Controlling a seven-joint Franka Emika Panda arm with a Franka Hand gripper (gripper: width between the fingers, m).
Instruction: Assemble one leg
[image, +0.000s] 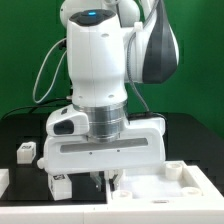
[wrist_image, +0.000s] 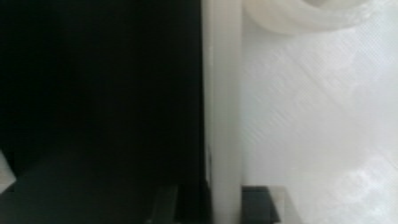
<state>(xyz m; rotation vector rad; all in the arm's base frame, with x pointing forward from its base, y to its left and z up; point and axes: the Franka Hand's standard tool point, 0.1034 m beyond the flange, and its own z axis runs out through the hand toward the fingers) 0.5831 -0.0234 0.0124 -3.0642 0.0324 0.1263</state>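
A small white leg (image: 27, 152) with a black-and-white tag lies on the black table at the exterior view's left. A second tagged white block (image: 60, 185) lies under the hand's left side. My gripper (image: 102, 181) is low at the near left edge of the large white panel (image: 175, 192). In the wrist view my gripper (wrist_image: 221, 205) straddles the panel's raised edge (wrist_image: 221, 110), one dark finger (wrist_image: 185, 206) on the black side, the other on the white side. Both fingers sit against the rim. A bit of a white leg shows at the wrist view's lower left edge.
A round raised socket (wrist_image: 294, 14) stands on the panel ahead of the fingers. Another white part (image: 3, 182) lies at the exterior view's lower left edge. The arm's body hides the middle of the table. A green backdrop stands behind.
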